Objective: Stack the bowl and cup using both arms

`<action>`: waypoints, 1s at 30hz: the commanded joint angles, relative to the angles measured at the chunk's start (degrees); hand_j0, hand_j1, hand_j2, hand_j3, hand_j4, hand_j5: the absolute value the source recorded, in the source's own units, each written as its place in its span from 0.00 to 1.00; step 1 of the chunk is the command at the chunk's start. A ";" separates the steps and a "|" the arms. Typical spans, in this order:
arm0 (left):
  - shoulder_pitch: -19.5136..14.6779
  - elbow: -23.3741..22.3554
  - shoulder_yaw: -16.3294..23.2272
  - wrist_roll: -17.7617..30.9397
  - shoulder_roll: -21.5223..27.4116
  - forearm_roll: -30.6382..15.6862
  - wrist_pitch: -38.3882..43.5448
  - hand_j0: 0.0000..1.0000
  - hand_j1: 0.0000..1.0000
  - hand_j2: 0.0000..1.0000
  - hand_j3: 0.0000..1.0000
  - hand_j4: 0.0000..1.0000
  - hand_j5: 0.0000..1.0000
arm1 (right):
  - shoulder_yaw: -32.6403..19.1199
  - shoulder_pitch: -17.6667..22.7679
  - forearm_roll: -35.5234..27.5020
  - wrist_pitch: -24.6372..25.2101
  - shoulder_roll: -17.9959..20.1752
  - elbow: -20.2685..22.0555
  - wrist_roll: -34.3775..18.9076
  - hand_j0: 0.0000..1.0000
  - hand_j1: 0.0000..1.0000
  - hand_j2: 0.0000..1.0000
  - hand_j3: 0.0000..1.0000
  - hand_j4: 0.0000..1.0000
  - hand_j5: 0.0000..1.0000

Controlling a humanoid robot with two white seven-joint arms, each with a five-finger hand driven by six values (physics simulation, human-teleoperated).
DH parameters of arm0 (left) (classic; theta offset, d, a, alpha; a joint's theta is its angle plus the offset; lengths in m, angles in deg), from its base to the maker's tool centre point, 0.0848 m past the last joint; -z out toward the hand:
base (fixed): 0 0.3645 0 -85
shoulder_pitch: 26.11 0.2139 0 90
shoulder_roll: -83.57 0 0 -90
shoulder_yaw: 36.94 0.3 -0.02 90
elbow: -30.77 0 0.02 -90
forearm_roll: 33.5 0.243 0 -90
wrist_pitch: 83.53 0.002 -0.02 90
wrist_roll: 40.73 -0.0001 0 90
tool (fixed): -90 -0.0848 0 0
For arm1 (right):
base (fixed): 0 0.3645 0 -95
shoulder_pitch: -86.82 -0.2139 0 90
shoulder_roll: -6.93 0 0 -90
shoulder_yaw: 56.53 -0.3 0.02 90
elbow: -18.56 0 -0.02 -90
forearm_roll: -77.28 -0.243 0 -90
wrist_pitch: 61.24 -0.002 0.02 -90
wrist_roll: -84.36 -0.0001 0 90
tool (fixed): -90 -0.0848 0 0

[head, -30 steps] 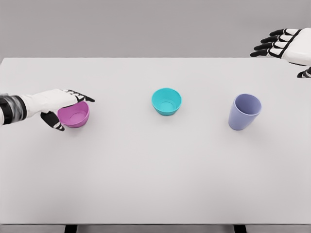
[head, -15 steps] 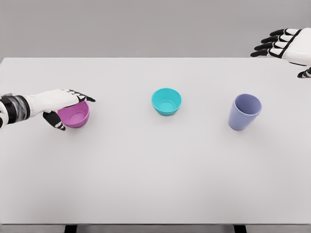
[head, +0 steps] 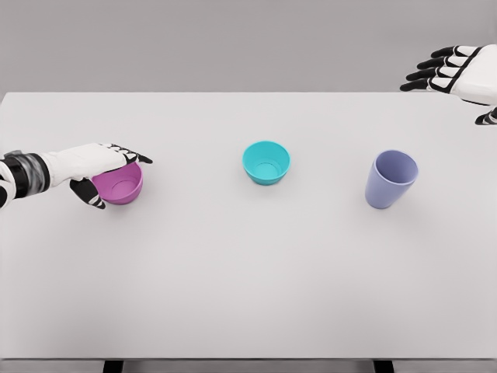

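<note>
Nothing on the white surface [head: 233,264] had shifted since the earlier frames; only the left hand [head: 97,172] had moved very slightly to the right while keeping its place at the small pink plastic bowl [head: 119,184]. That hand was open at the bowl's left side, fingers over the far rim and thumb apart below, not yet gripping it. The teal plastic bowl [head: 265,162] sat upright at the middle, to the right of the pink one and well apart. The tall lavender plastic cup [head: 390,179] stood further right, nearer the right hand [head: 450,71], which hovered open-fingered beyond the far right corner, holding nothing.
</note>
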 commanded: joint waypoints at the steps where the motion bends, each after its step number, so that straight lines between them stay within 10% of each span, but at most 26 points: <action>1: 0.00 -0.08 -0.02 -0.02 -0.01 -0.02 0.02 1.00 1.00 1.00 1.00 1.00 1.00 | -0.02 0.00 -0.21 0.16 0.06 0.02 0.03 1.00 1.00 1.00 1.00 1.00 1.00; 30: -2.02 -0.26 0.33 -0.02 -0.01 -0.55 -0.07 0.74 0.74 0.74 0.74 0.74 0.74 | -0.02 0.26 -0.21 0.16 0.41 0.02 0.03 1.00 1.00 1.00 1.00 1.00 1.00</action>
